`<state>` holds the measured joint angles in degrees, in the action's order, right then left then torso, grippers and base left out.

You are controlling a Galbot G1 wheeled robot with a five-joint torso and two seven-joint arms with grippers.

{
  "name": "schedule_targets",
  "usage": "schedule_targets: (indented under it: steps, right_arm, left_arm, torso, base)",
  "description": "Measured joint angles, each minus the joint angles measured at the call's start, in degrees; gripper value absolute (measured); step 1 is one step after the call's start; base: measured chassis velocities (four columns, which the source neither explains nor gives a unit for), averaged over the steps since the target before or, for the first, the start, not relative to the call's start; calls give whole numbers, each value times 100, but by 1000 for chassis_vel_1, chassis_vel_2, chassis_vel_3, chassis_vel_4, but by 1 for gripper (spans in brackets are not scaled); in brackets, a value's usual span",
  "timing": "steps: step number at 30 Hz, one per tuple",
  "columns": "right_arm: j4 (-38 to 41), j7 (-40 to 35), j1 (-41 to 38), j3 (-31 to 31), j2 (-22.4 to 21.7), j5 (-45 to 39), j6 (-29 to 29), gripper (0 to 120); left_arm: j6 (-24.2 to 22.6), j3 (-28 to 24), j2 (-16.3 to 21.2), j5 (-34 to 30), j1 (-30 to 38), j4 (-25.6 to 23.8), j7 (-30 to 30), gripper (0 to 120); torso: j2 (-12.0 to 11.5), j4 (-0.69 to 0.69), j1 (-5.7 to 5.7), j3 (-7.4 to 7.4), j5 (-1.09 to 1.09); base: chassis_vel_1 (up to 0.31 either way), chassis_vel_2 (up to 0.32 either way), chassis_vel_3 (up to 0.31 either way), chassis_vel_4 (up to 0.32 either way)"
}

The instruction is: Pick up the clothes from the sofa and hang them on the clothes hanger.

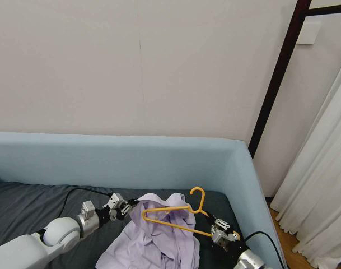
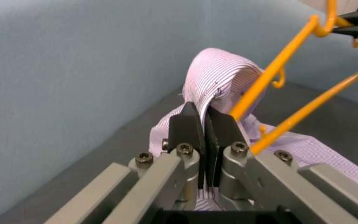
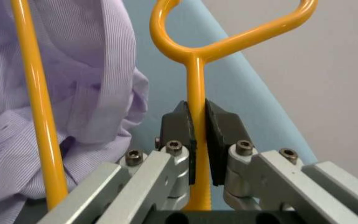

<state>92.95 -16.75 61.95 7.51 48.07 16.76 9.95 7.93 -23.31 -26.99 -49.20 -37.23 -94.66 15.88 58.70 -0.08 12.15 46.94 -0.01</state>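
Observation:
A lilac striped shirt (image 1: 159,246) lies bunched on the dark grey sofa seat (image 1: 30,204). One arm of a yellow hanger (image 1: 164,210) is in front of the shirt's collar area. My left gripper (image 1: 124,209) sits at the shirt's left edge, shut on a raised fold of the shirt (image 2: 216,70), with its fingertips (image 2: 191,116) pinching the cloth. My right gripper (image 1: 219,228) is at the shirt's right side, shut on the hanger's neck (image 3: 196,74) just below the hook. The shirt (image 3: 98,56) hangs beside one hanger arm. The hanger (image 2: 272,74) slants past the left fingers.
The light blue sofa back (image 1: 131,159) and its side arm (image 1: 243,168) wall in the seat corner. A dark upright pole (image 1: 274,84) stands behind the sofa's right end, with white curtains (image 1: 321,185) further right. Open seat lies to the left.

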Motion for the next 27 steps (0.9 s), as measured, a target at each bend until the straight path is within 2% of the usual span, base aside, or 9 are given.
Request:
schedule_targets:
  steps: [10, 15, 27]
  right_arm:
    - [-311, -100, -248, 112, 106, 89, -93, 5]
    - [-361, -166, -315, 81, 51, -148, -176, 5]
    - [57, -222, -393, 297, 52, -251, -508, 5]
  left_arm:
    - [-62, -88, 157, -66, 116, -307, 3, 0]
    - [-76, -138, 180, -103, 207, -363, -8, 0]
    - [-359, -722, -187, -307, 676, -715, -381, 0]
  torso:
    - [0, -1, 0, 0, 0]
    - [0, -1, 0, 0, 0]
    - [0, -2, 0, 0, 1]
  base:
    - [0, 0, 0, 0]
    - [0, 0, 0, 0]
    - [0, 0, 0, 0]
